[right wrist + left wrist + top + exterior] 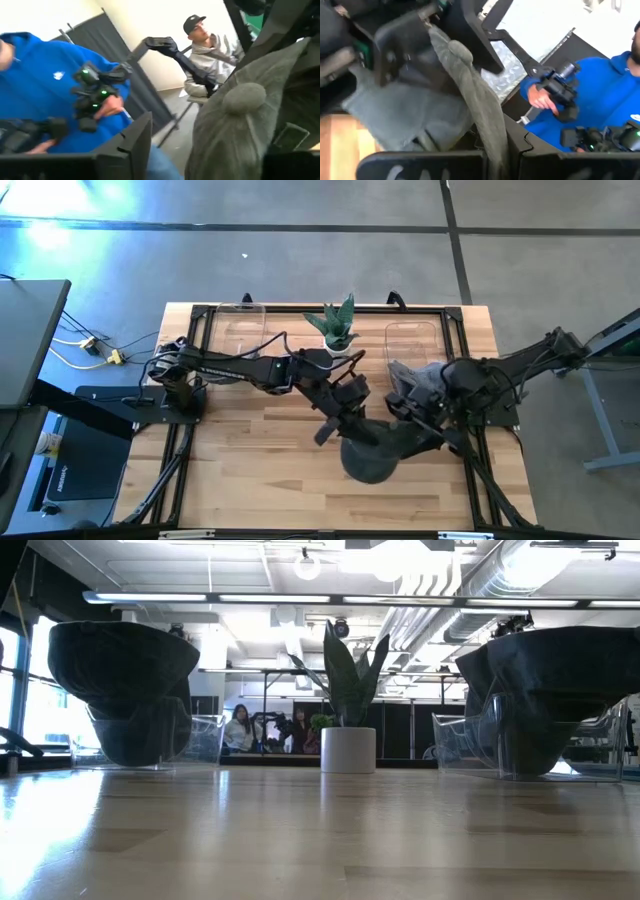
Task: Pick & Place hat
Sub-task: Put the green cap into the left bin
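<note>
High view: a wooden table [250,450] carries two dark arms meeting over a grey hat [375,452] near the front edge, right of centre. Beside it, the left gripper [340,425] stands clamped on the hat's fabric, while the right gripper [425,420] has its fingers apart at the hat's other side. A potted plant [336,325] stands at the back.
</note>
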Controlling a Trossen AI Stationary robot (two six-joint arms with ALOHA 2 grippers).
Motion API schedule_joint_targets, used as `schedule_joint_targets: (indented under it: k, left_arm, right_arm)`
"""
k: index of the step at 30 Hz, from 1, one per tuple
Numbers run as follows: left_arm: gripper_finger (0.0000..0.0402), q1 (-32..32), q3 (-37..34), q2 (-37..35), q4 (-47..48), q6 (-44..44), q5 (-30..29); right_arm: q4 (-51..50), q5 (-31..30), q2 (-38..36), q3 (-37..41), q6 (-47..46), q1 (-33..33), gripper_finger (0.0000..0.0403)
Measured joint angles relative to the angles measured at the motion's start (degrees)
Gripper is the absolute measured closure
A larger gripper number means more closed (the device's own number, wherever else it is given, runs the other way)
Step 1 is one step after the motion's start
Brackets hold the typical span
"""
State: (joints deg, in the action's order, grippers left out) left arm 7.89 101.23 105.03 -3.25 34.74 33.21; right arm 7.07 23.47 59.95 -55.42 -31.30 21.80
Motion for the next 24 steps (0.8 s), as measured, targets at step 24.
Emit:
schedule_joint_targets:
  k: [24]
  left_arm:
    - [0.0334,-0.3,0.0,-0.8,-6.1,2.0,4.8]
  right_arm:
    - [-5.6,-0.8,-3.1,0.0,7.2,-0.1,0.0392]
